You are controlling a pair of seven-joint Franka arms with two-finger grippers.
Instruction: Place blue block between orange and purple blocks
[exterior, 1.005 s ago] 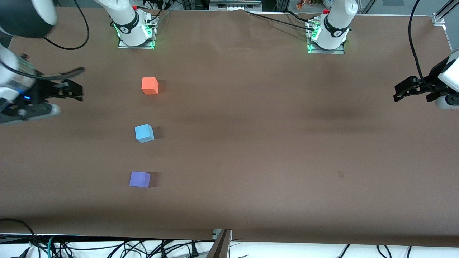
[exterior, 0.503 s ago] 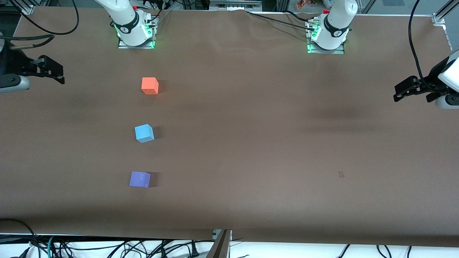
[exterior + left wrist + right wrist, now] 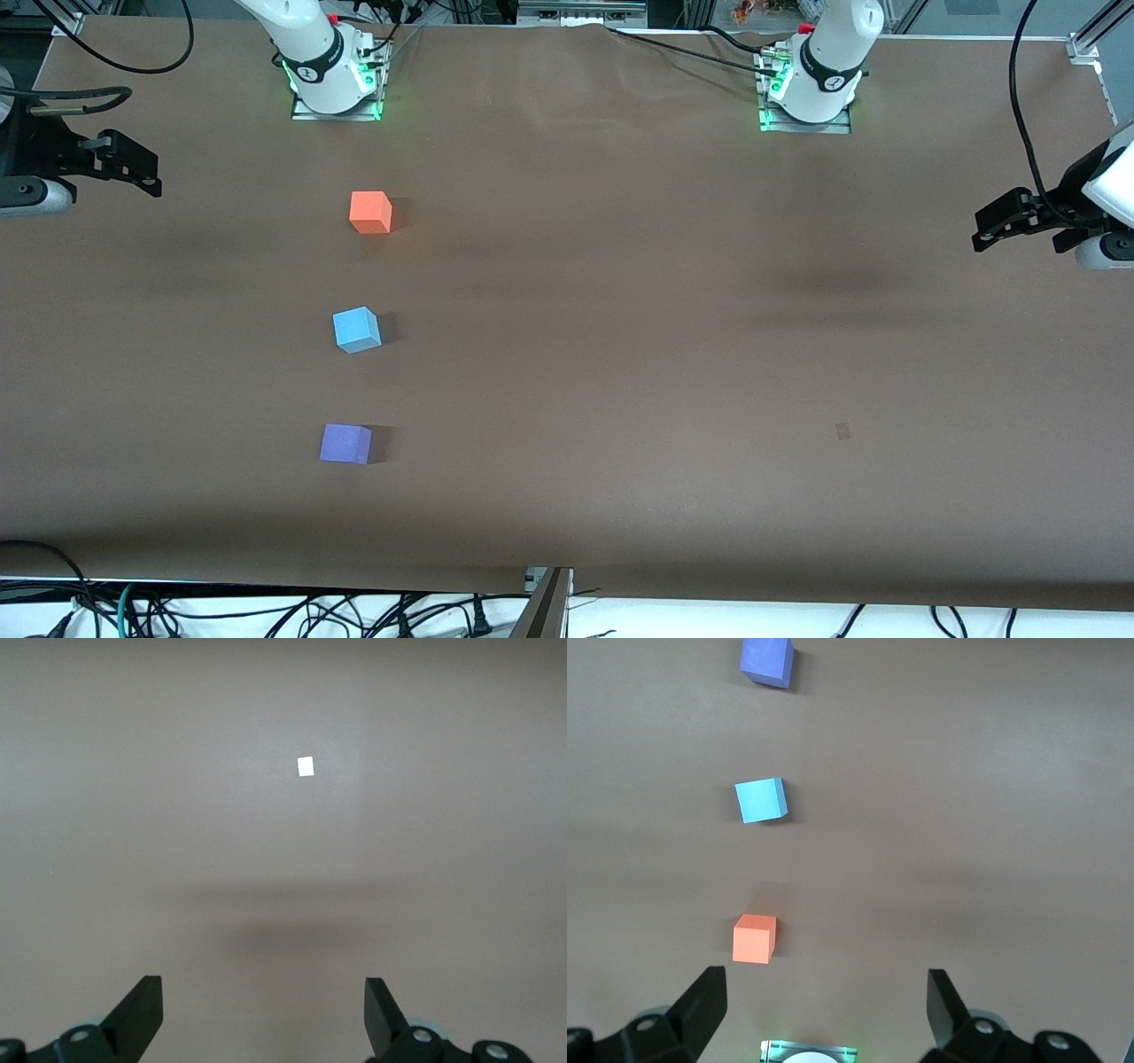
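Observation:
The blue block point(image 3: 356, 330) sits on the brown table between the orange block point(image 3: 370, 213), which is farther from the front camera, and the purple block point(image 3: 345, 443), which is nearer. The three stand apart in one line. The right wrist view shows the same line: purple block point(image 3: 767, 660), blue block point(image 3: 761, 800), orange block point(image 3: 754, 939). My right gripper point(image 3: 142, 171) is open and empty, up over the right arm's end of the table, away from the blocks; its own view shows it too point(image 3: 826, 985). My left gripper point(image 3: 985, 229) is open and empty over the left arm's end, and shows in its own view point(image 3: 263, 994).
The right arm's base point(image 3: 330, 69) and the left arm's base point(image 3: 811, 81) stand along the table's edge farthest from the front camera. A small pale mark point(image 3: 842, 431) lies on the table toward the left arm's end, also in the left wrist view point(image 3: 306, 766). Cables point(image 3: 266, 611) hang off the edge nearest the camera.
The right arm has swung up and away toward its end of the table, with its gripper now farther from the blocks. The blocks and the left arm have not moved.

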